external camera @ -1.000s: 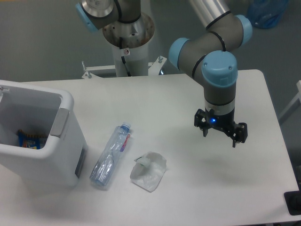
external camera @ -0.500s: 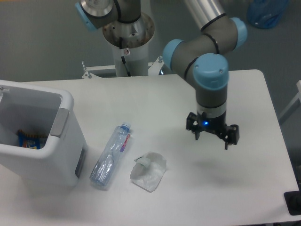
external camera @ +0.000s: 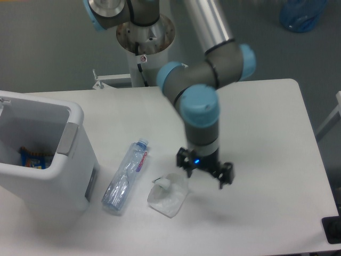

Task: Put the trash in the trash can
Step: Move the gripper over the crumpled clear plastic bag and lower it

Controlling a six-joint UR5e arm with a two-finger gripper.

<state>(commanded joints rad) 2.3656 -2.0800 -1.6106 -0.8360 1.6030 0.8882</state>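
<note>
A crushed clear plastic bottle [external camera: 126,176] with a blue cap and red label lies on the white table [external camera: 266,117], just right of the trash can. To its right sits a crumpled clear plastic wad [external camera: 167,195]. The trash can [external camera: 59,178] is a big white bin at the left edge, with a grey panel on its right wall. My gripper [external camera: 205,175] hangs open, pointing down, well above the table beside the wad's upper right edge. Nothing is between its fingers.
A blue and orange packet [external camera: 33,158] lies inside the bin. The arm's base column [external camera: 145,40] stands at the table's far edge. A dark object [external camera: 333,230] sits at the lower right corner.
The gripper has swung left and slightly down across the table, from the right side to beside the plastic wad. Bottle, wad and bin have not moved.
</note>
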